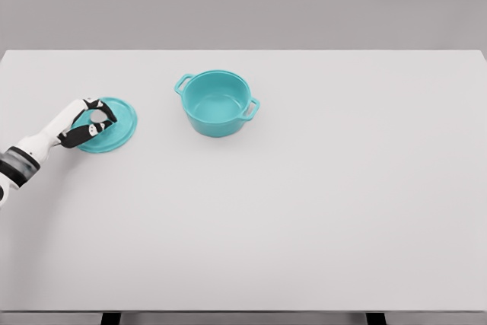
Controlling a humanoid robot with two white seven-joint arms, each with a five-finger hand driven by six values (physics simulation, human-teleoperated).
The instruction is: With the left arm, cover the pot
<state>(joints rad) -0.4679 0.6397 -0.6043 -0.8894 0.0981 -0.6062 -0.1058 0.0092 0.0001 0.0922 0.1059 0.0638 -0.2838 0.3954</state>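
A teal pot (pixel 218 103) with two side handles stands open and upright on the white table (pixel 304 211), a little left of the middle. Its round teal lid (pixel 122 122) lies to the left, well apart from the pot, near the table's left side. My left hand (pixel 91 122) comes in from the lower left and sits over the lid's middle. Its dark-tipped fingers (pixel 107 117) curl around the lid's knob, which they mostly hide. The lid looks to be resting on or just off the table. The right arm does not show.
A wide stretch of bare table top separates the lid from the pot. The table's front edge runs along the bottom of the view, and a grey wall stands behind the far edge.
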